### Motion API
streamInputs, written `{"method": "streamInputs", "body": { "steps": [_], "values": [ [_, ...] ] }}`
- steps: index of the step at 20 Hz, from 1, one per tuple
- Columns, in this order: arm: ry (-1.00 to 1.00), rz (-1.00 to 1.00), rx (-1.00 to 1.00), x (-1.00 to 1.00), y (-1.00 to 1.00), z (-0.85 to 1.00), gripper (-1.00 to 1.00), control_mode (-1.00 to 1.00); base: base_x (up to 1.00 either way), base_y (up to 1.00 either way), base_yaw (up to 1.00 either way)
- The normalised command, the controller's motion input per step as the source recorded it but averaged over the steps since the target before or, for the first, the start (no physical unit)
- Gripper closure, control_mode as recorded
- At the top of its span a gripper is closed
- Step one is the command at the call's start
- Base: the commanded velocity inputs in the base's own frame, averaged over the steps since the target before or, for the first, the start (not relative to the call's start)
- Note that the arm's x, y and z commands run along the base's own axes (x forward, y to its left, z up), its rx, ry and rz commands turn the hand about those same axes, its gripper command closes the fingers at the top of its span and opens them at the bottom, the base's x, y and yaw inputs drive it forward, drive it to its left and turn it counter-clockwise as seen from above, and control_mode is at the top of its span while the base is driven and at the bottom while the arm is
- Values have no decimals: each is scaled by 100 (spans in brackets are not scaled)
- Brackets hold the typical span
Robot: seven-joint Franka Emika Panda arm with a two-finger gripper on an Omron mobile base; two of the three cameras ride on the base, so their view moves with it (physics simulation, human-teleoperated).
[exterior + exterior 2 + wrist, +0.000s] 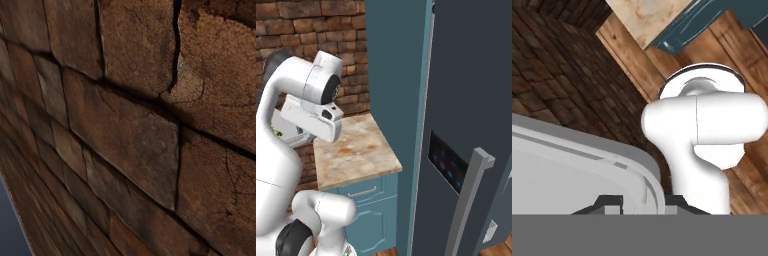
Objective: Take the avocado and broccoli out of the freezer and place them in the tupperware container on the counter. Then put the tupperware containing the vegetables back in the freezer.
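pale grey tupperware container point(587, 165) pinched by its rim in my gripper point(643, 202), in the hand view.
in my right base view the slate freezer point(466, 100) stands shut at right, beside the beige counter point(356, 150); i see a green fleck point(277, 132), perhaps broccoli, behind the arm.

The beige marbled tabletop point(358, 150) sat on a teal-blue cabinet point(368, 210), just left of the closed dark freezer point(466, 100) and against the brick wall point(311, 20). Its visible surface lay bare. Below the freezer ran a wooden floor point(501, 247).
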Motion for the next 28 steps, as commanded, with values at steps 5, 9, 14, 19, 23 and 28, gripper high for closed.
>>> {"method": "streamInputs", "body": {
  "steps": [5,9,14,19,23,28],
  "values": [
    [3,0,0,-56,-2,45,100,-100,0,0,0],
    [-3,-1,0,-39,-5,17,100,-100,0,0,0],
    [0,0,0,0,0,0,100,100,-97,-30,-5],
    [0,0,0,0,0,0,100,100,-100,-50,-7],
    [0,0,0,0,0,0,100,100,-87,-52,-6],
    [0,0,0,0,0,0,100,100,-6,-92,17]
  ]
}}
